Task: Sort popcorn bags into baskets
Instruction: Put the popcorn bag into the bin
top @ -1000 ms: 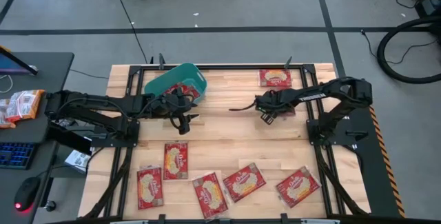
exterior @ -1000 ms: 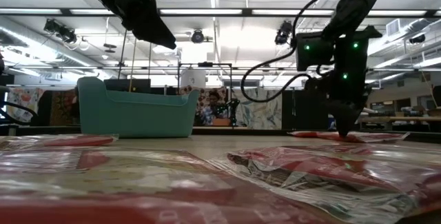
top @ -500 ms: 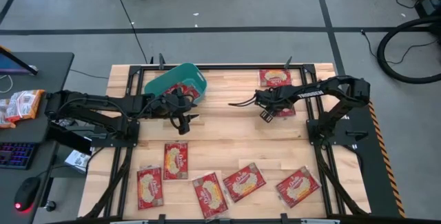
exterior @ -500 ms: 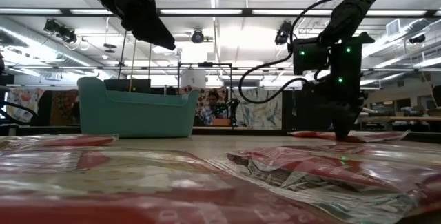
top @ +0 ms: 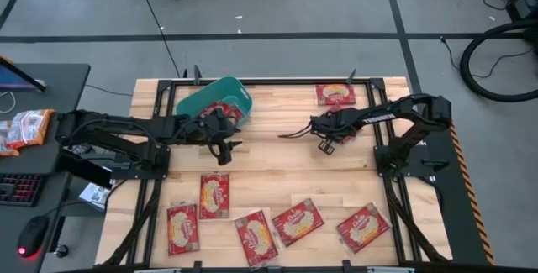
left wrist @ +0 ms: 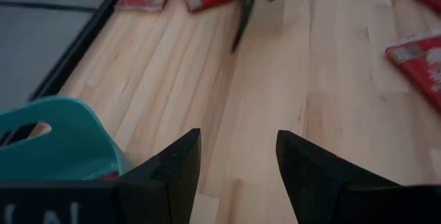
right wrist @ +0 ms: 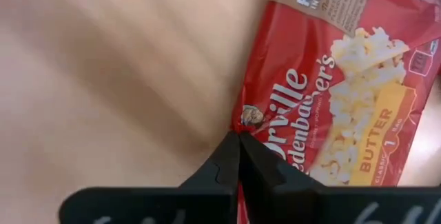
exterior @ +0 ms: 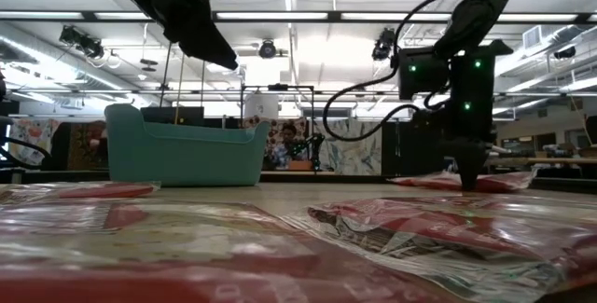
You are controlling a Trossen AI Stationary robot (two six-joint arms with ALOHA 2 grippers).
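Red popcorn bags lie flat on the wooden table: one at the far edge (top: 336,95), one under my right arm (right wrist: 337,93), several along the near edge (top: 297,221). The teal basket (top: 214,101) stands at the far left with something red inside it. My right gripper (right wrist: 239,140) points steeply down, shut on the bag under it (exterior: 438,181). My left gripper (left wrist: 238,158) hovers open above the table just beside the basket (left wrist: 55,138), with nothing between its fingers. My right gripper pinches the bag's edge (right wrist: 242,122) between its two fingertips, on the side of the bag that faces the table's left. The fingers come from above, pointing steeply down. The bag lies on the table with its printed face up.
Bare wood lies between the two grippers (top: 269,139). A black metal frame (top: 269,80) runs round the table. Near-edge bags (exterior: 392,228) fill the low view's foreground. A desk with a keyboard and mouse (top: 25,189) stands off the table's left.
My right gripper has shut on the bag's edge, rolling its wrist a little while staying over the same spot. The bag has stayed on the table. My left arm has kept still.
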